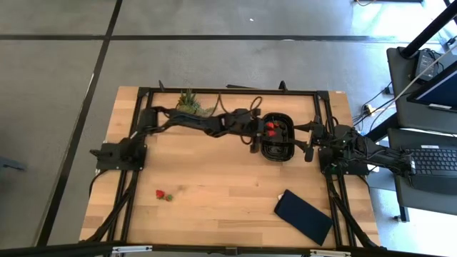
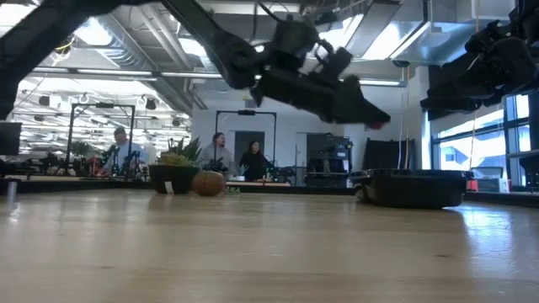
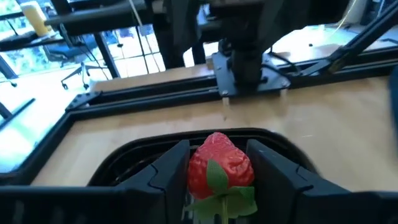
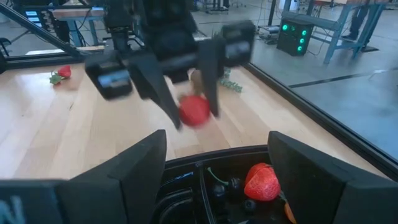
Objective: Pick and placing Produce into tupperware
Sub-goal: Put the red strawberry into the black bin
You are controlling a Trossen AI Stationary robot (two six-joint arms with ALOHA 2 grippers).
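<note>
The black tupperware [image 1: 280, 148] sits on the table's right half; it shows in the low view [image 2: 413, 187] too. Inside it lie a red strawberry [image 4: 261, 182] and dark berries [image 4: 233, 186]. My left gripper [image 1: 260, 134] hangs over the tupperware's left rim, shut on another strawberry [image 3: 219, 169]. My right gripper [image 4: 217, 142] stands open at the tupperware's right side [image 1: 310, 147], touching nothing. One more strawberry [image 1: 161, 193] lies on the table's near left. A brown round fruit [image 2: 208, 183] rests by the potted plant. My left gripper pinches the strawberry's red body [image 3: 214, 155] between its two fingers [image 3: 171, 168], one on each side. The green top [image 3: 239, 198] faces back toward the wrist. The fingers slant down from the table's left. The strawberry [image 2: 376, 124] is lifted clear, above the tupperware's rim [image 3: 134, 155].
A small green potted plant [image 1: 189, 103] stands at the far edge. A flat dark-blue rectangle [image 1: 305, 216] lies near the table's right near corner. A black frame runs round the table [image 1: 214, 93]. People stand in the room beyond [image 2: 219, 153]. Bare wood lies in the table's middle [image 1: 214, 171].
</note>
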